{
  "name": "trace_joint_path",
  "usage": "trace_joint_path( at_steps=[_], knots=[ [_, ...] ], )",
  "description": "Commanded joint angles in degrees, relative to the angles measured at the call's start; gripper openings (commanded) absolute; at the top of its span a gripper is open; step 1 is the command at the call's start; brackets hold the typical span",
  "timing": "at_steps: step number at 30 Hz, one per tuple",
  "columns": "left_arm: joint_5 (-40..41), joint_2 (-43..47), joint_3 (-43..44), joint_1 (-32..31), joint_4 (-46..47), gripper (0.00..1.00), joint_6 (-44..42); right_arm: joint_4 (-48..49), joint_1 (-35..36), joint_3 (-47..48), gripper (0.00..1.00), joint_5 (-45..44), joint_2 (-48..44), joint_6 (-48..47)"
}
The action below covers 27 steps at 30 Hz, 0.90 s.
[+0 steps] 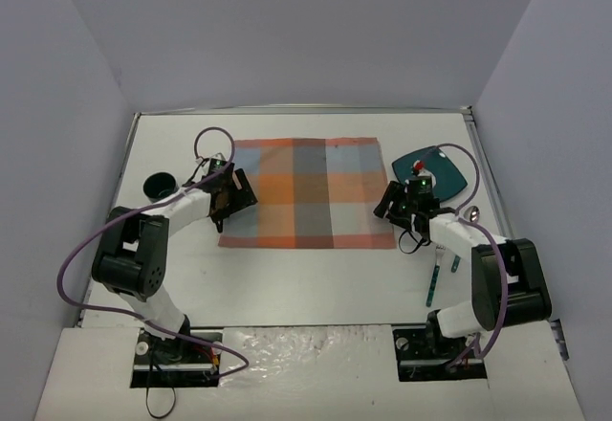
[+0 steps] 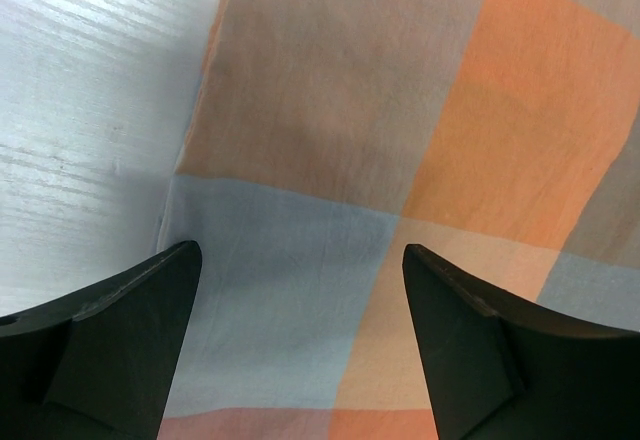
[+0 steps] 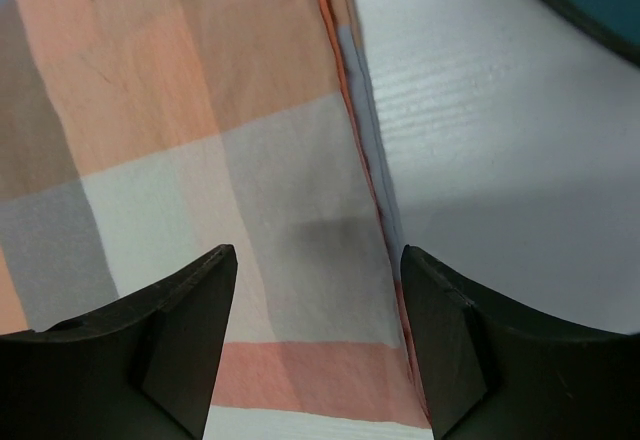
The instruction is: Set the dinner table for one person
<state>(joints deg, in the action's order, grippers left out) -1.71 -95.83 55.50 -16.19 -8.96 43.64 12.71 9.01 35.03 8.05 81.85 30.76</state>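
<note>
**Nothing gripped above the bench (image 1: pixel 306 282)**

The white bench spreads beneath both your arms. At its left stands a dark cup (image 1: pixel 159 188). Your left pincer (image 2: pixel 300 255) hangs released over the plaid placemat's (image 1: pixel 306 191) left edge; your right pincer (image 3: pixel 318 255), released too, straddles its right edge. Farther right lies a teal plate (image 1: pixel 438 174), with what may be cutlery (image 1: pixel 432 289) nearer you.

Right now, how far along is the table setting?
Done: the plaid placemat lies spread on the dinner table. In hand: nothing; the left gripper and right gripper hover open over its side edges. Left: the teal plate, dark cup and cutlery sit off the mat.
</note>
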Motion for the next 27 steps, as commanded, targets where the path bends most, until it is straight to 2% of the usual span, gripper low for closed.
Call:
trace_joint_path(
  at_steps=[1,6,10,14,19,27],
  knots=[
    [-0.3,4.3,11.5,0.0,-3.9,0.79,-2.9,-0.4,-0.4,11.6,0.64,1.9,0.1,-2.3],
    [-3.8,-1.1,23.1,1.4,0.9,0.80,-6.6,3.1,-0.4,19.3,0.64,5.4,7.7,-1.4],
    [-9.3,-9.6,31.7,3.7,4.4,0.79,-8.2,10.4,-0.4,20.7,0.64,8.3,12.6,1.4],
    [-13.5,-16.1,37.6,5.0,7.4,0.78,-10.0,12.4,-0.3,22.3,0.64,10.1,16.7,1.2],
    [-16.0,-23.5,42.9,5.5,11.9,0.77,-14.0,15.4,-0.3,21.9,0.64,9.2,19.9,-0.2],
    [-17.0,-32.1,46.5,7.6,16.3,0.77,-12.6,14.7,-0.4,20.7,0.64,6.7,22.8,-1.9]
  ],
)
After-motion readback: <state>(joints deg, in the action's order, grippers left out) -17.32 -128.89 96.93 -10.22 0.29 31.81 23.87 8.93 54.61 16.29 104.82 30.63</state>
